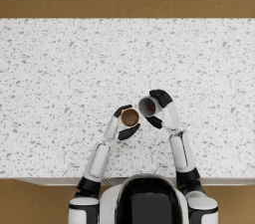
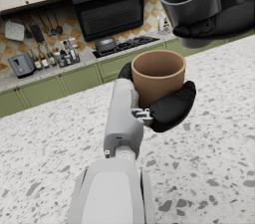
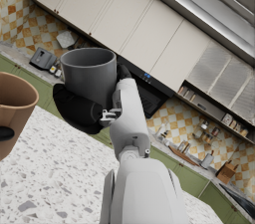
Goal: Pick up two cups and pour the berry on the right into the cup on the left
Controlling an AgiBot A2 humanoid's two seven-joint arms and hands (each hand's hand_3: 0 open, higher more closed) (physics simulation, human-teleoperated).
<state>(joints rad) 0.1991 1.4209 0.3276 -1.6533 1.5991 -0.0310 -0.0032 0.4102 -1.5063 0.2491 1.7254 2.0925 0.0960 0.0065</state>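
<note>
Gripped upright in the left hand: brown cup, fingers wrapped around it, above the speckled surface. Held in the right hand: grey cup, tipped toward the brown one, rims nearly touching, red berry inside.

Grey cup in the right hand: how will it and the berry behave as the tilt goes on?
The grey cup looks rigid: its round rim shows no squeeze under the right hand. The berry is small and round, so it will likely roll out suddenly. The brown cup in the left hand has a narrow mouth, so the berry may miss.
</note>
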